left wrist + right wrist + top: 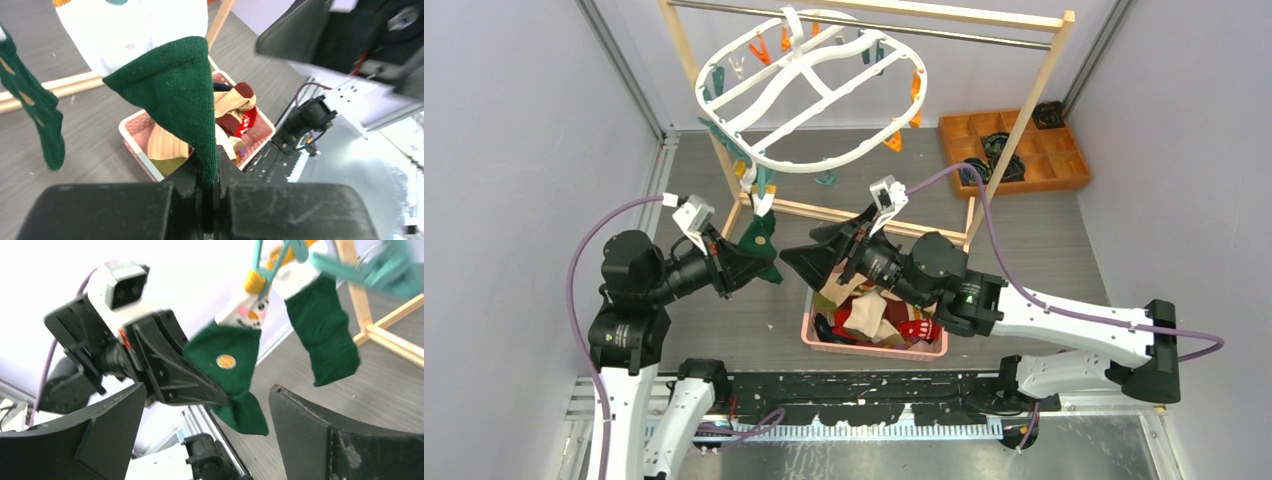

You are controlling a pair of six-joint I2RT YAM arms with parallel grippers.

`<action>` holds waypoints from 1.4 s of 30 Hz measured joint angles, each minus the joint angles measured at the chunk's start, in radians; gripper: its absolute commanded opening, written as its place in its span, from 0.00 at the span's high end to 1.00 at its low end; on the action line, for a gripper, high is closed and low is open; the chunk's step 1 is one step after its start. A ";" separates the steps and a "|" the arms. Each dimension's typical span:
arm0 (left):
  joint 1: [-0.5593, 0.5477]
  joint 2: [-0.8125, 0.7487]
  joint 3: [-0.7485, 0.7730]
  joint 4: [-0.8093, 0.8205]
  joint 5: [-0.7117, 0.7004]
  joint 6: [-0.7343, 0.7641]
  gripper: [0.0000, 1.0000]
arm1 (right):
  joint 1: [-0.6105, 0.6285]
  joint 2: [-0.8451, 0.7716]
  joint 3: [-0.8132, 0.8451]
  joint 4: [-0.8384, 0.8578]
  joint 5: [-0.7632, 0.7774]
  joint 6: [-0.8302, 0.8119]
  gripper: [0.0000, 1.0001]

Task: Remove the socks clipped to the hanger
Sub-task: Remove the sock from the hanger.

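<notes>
The white oval hanger (809, 95) hangs from the rail of a wooden rack. At its near-left rim two dark green socks with white snowman tops stay clipped. My left gripper (210, 172) is shut on the toe end of one green sock (175, 90), which stretches up to a teal clip (255, 282). The other green sock (35, 110) hangs free beside it. In the top view the left gripper (769, 268) sits just left of the held sock (759, 238). My right gripper (796, 252) stands open and empty right beside it, its fingers (310, 425) spread wide.
A pink basket (807, 330) holding several loose socks sits below the right gripper. The wooden rack's base bar (864, 215) crosses behind both grippers. An orange compartment tray (1014, 150) stands at the back right. Teal and orange clips dangle around the hanger rim.
</notes>
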 measured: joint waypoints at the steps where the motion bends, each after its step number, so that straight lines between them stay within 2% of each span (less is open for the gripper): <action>1: 0.000 -0.003 0.008 -0.007 -0.007 0.034 1.00 | 0.020 -0.001 0.044 -0.041 0.045 -0.007 0.00; 5: -0.002 0.001 0.022 -0.043 -0.017 0.179 1.00 | 0.082 0.018 0.204 -0.192 0.198 -0.023 0.00; 10: -0.007 0.006 0.023 -0.099 -0.003 0.341 1.00 | 0.096 0.083 0.315 -0.282 0.309 -0.011 0.00; 14: -0.008 0.003 0.023 -0.122 0.030 0.417 1.00 | 0.095 0.195 0.404 -0.293 0.365 -0.032 0.00; 20: -0.008 -0.021 0.023 -0.128 0.051 0.471 1.00 | 0.096 0.330 0.444 -0.238 0.430 -0.076 0.00; 28: -0.008 -0.028 0.023 -0.128 0.056 0.492 1.00 | 0.096 0.423 0.482 -0.097 0.533 -0.185 0.20; 34: -0.008 -0.025 0.023 -0.127 0.056 0.494 1.00 | 0.071 0.469 0.551 -0.010 0.531 -0.229 0.34; 42: -0.008 -0.024 0.023 -0.127 0.053 0.496 1.00 | 0.002 0.469 0.582 -0.049 0.486 -0.158 0.36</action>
